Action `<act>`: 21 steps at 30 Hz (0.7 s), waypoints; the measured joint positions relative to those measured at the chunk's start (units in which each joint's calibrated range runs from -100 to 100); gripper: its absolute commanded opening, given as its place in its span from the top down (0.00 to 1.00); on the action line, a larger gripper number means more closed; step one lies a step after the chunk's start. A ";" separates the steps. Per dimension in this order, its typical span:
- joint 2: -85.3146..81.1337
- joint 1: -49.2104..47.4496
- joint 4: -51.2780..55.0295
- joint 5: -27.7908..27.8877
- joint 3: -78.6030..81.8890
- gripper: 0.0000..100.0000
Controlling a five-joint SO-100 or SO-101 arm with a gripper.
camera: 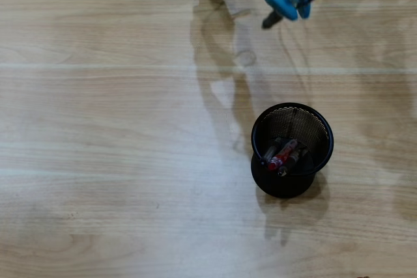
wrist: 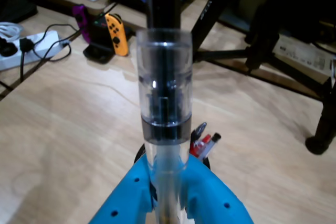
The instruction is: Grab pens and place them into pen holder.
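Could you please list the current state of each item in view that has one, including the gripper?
Gripper: shut on the clear pen.
Clear pen: held in the gripper, off the table, away from the holder.
Pen holder: upright on the table, pens in it.
Red pen: inside the holder, leaning.

One pen holder (camera: 292, 150) holds three pens (camera: 283, 155); a fourth, clear pen (wrist: 164, 108) is held in the gripper.

A wooden table (camera: 98, 128) fills the overhead view. In the wrist view, an orange controller (wrist: 116, 34) sits beside a white power strip (wrist: 29, 45) and black tripod legs (wrist: 262, 59).
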 measured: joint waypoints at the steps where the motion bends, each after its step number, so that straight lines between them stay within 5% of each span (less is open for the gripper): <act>1: 0.93 0.00 -3.11 0.00 0.98 0.98; 8: 9.01 0.00 -22.10 0.00 5.24 0.98; 21: 22.43 0.10 -39.88 -2.18 5.32 0.98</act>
